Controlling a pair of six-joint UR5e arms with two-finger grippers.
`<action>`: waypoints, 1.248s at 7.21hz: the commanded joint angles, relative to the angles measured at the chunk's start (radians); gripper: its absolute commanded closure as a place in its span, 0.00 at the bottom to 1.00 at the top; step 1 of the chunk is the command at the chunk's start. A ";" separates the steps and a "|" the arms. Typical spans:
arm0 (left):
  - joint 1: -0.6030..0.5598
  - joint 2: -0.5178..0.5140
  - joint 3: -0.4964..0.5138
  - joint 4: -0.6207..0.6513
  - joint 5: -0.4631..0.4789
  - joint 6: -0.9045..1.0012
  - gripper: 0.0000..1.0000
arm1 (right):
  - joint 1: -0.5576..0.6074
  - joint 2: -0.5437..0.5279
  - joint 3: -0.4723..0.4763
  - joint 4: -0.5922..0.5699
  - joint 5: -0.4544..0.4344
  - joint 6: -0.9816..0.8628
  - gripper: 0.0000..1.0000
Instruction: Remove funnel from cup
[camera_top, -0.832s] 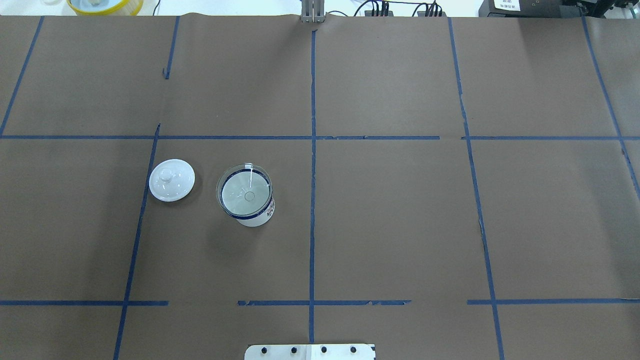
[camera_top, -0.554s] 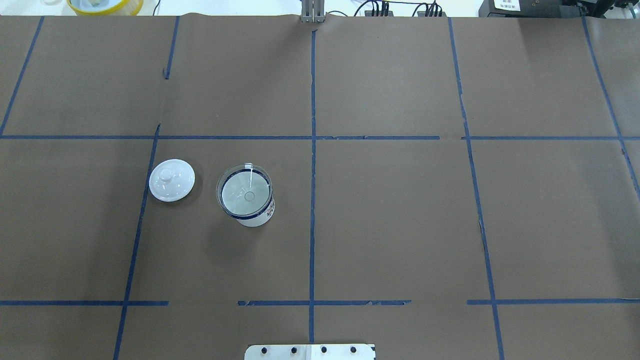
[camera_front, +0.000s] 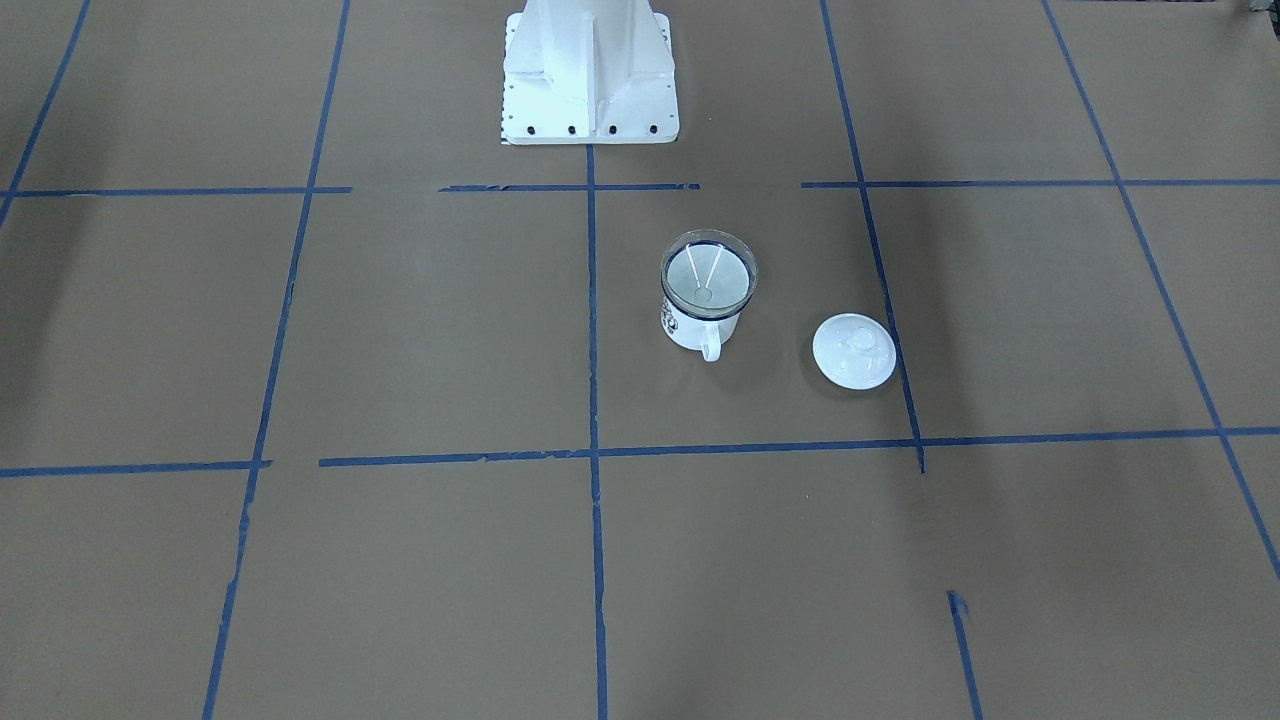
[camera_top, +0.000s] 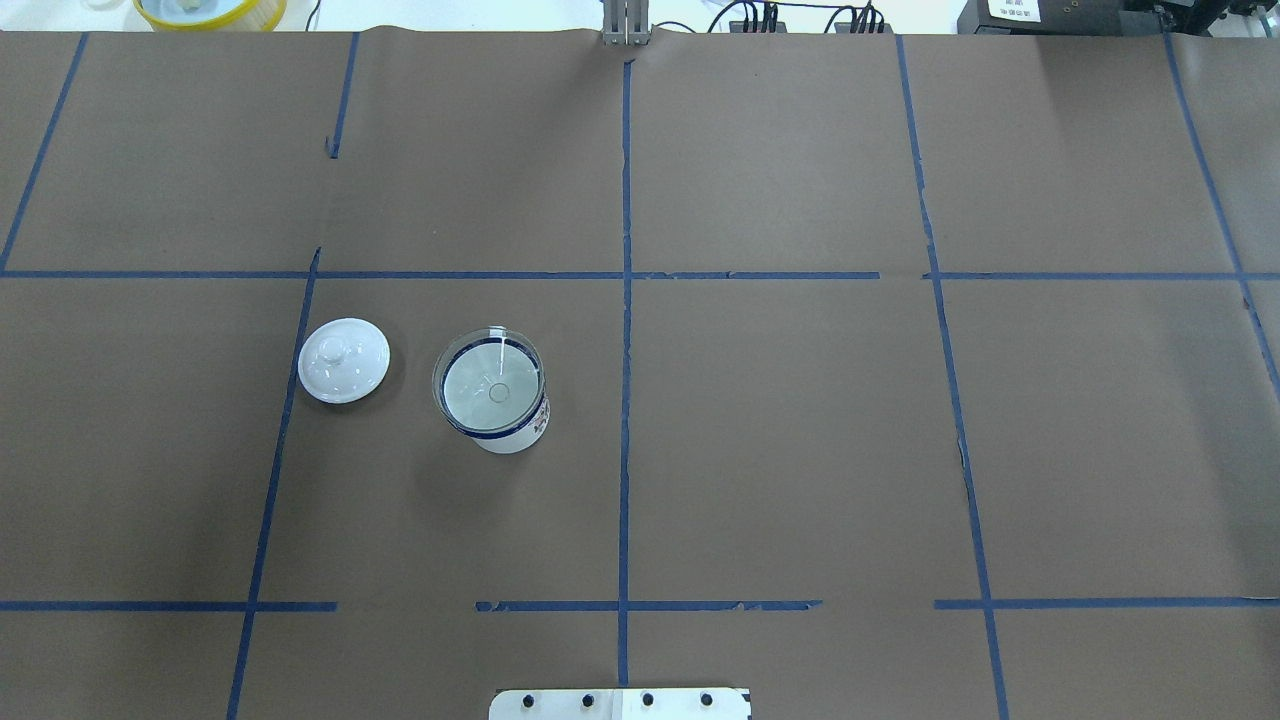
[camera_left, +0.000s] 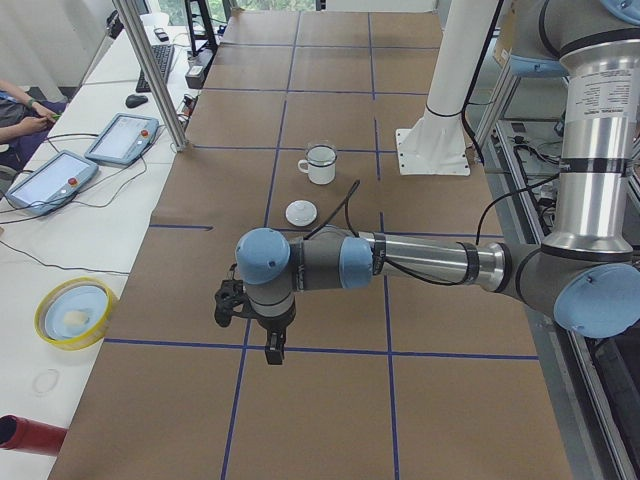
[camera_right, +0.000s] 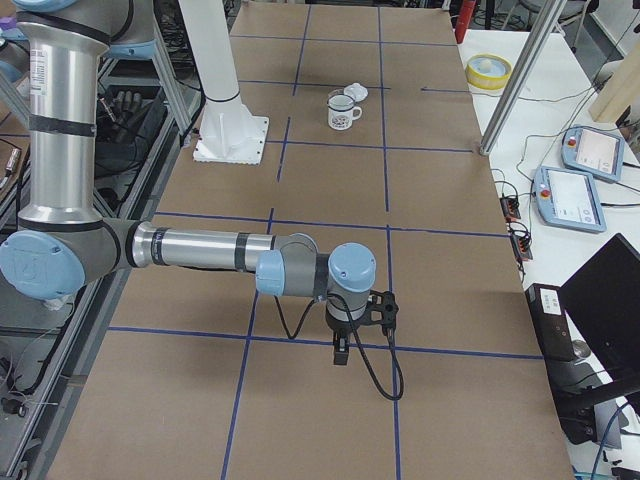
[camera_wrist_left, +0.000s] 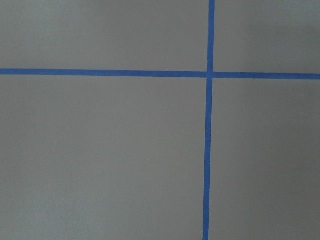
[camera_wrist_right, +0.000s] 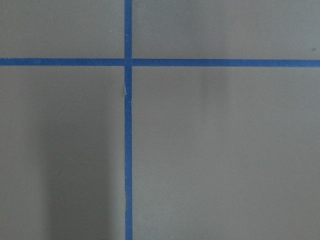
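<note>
The clear funnel (camera_top: 472, 396) sits upright in the white mug (camera_top: 506, 440) with a dark blue rim, left of the table's centre line. In the front view the funnel (camera_front: 707, 275) fills the mug's mouth and the mug (camera_front: 686, 331) has its handle toward the camera. My left gripper (camera_left: 272, 350) hangs over the table far from the mug. My right gripper (camera_right: 340, 355) does the same at the other end. I cannot tell whether either one is open or shut. Both wrist views show only brown paper and blue tape.
A round white domed lid (camera_top: 343, 360) with a knob lies on the paper beside the mug, apart from it. The robot's white base (camera_front: 590, 70) stands behind the mug. A yellow-rimmed bowl (camera_top: 210, 10) sits off the table's far left edge.
</note>
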 joint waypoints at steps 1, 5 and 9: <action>0.035 -0.097 -0.063 0.005 0.061 -0.174 0.00 | 0.000 0.000 0.000 0.000 0.000 0.000 0.00; 0.420 -0.216 -0.378 0.000 0.064 -0.726 0.00 | 0.000 0.000 0.000 0.000 0.000 0.000 0.00; 0.822 -0.454 -0.338 0.028 0.266 -1.146 0.00 | 0.000 0.000 0.000 0.000 0.000 0.000 0.00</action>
